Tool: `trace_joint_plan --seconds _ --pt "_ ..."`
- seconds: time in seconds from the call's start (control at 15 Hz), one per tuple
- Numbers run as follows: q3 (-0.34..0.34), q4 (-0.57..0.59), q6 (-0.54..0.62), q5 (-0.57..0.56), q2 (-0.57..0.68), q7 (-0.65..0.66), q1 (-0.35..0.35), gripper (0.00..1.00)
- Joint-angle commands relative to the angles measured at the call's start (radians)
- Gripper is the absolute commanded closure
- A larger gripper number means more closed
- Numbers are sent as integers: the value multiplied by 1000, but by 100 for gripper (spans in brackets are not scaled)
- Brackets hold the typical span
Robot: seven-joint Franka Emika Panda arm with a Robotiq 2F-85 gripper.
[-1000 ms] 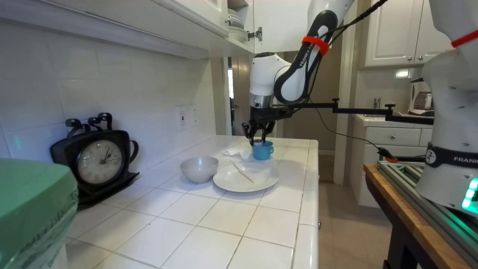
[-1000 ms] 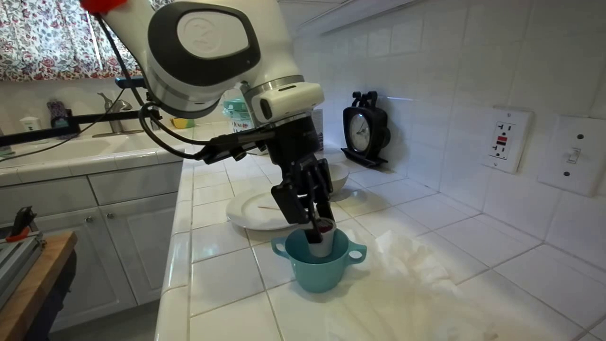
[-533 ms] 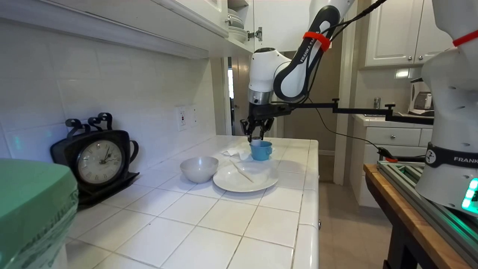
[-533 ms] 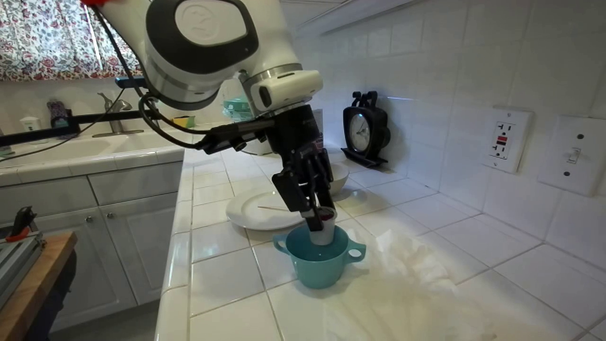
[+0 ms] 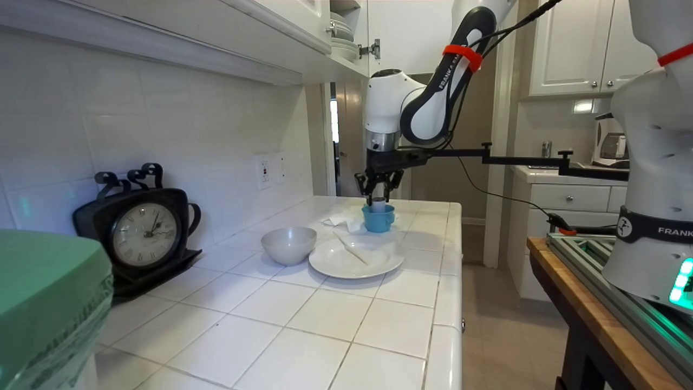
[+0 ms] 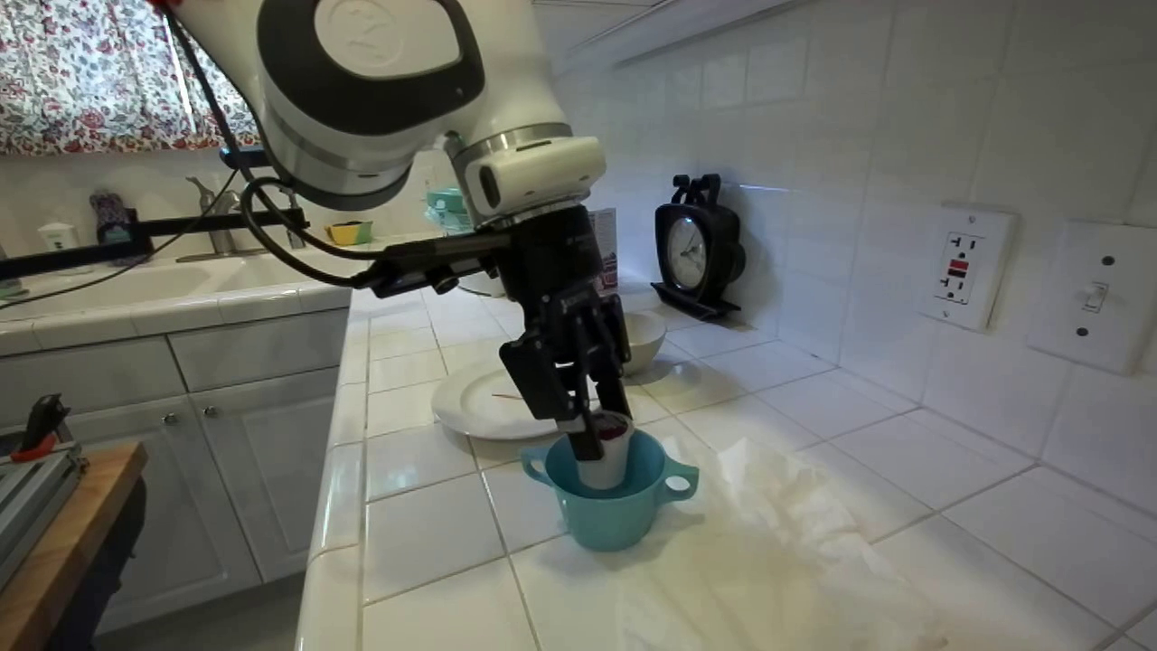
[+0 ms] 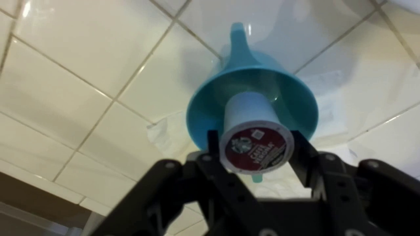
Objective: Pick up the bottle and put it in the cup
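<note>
Counter (image 5: 303, 336): white tile.
Plate (image 5: 331, 261): white, flat on the counter.
Stick (image 5: 352, 251): thin, lying on the plate.
Bowl (image 5: 288, 249): pale, upright, just beside the plate.
Paper (image 6: 800, 542): crumpled, on the counter.
Clock (image 5: 145, 234): black case, pale round face, near the wall (image 5: 178, 119).
Outlet (image 6: 965, 268): on the wall, red-buttoned, beside the switch (image 6: 1095, 297).
Cabinet (image 5: 319, 67): open, dishes (image 5: 342, 43) stacked inside.
Curtain (image 6: 90, 81): flowered, above the faucet (image 6: 221, 241).

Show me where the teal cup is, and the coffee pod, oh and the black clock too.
Teal cup (image 6: 612, 523): in an exterior view, on its outer wall.
Coffee pod (image 7: 256, 147): in the wrist view, on its printed lid.
Black clock (image 5: 145, 234): in an exterior view, on its dial.
</note>
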Motion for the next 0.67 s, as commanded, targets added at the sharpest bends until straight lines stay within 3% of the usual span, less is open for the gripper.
trace_joint_plan --seconds 0.0,0.6 --pt "-9 -17 5 -32 -2 43 -5 71" --pt "-18 -29 83 -12 34 23 -12 71"
